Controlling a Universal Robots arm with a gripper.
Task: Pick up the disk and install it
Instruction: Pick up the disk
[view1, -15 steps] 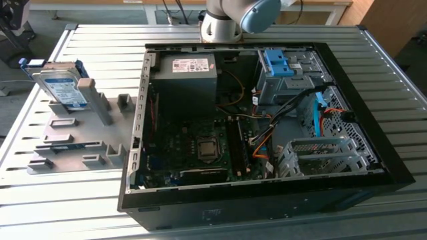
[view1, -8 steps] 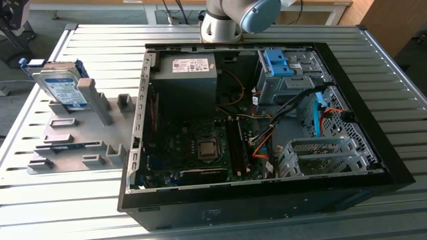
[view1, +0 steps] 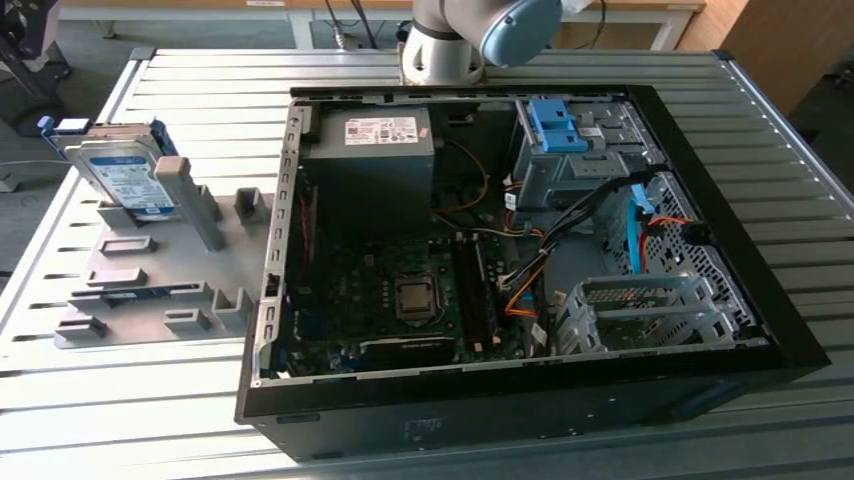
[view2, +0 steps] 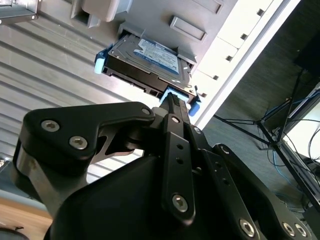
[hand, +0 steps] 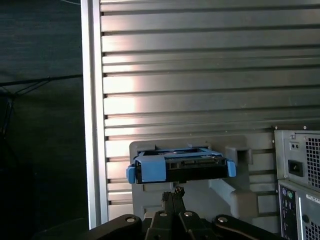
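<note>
The disk is a silver hard drive with a white-and-blue label and blue rails. It leans upright in a grey holder on the exterior view's left. In both wrist views the disk lies just ahead of my gripper. The black gripper points at the disk's connector edge. It stays a short way off, its fingers together with nothing between them. The exterior view shows part of my arm at the far edge of the table.
An open black computer case lies on the slatted metal table. Inside are a grey power supply, a motherboard, a grey bay with blue brackets and a perforated metal cage. The holder carries several grey blocks.
</note>
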